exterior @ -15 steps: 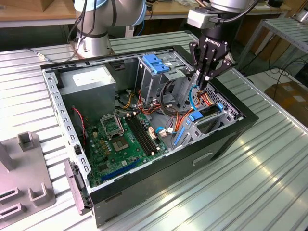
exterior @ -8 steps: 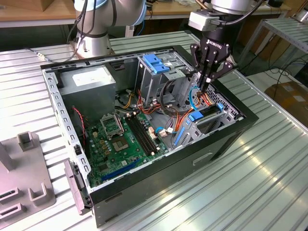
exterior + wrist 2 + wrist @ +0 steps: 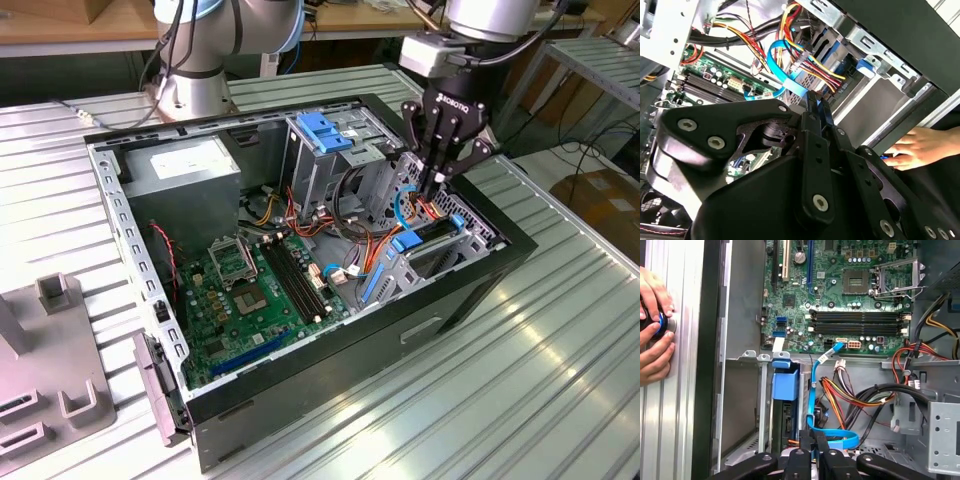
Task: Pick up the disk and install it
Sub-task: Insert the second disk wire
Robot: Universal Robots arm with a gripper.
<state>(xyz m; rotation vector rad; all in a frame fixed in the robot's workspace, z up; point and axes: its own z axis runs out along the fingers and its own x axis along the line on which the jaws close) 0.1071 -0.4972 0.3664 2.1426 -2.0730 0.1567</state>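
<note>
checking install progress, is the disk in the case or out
In: the disk sits inside the computer case, in the bay under the pincer.

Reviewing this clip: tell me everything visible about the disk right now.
The disk is a flat dark drive held in a blue plastic bracket, seen edge-on in the exterior view. It sits tilted in the bay at the corner of the computer case toward the exterior view's right, beside the orange and blue cables. In the first wrist view its blue bracket stands in the metal slot with the dark body below it. The gripper hangs directly above it; whether they touch cannot be told.
</note>
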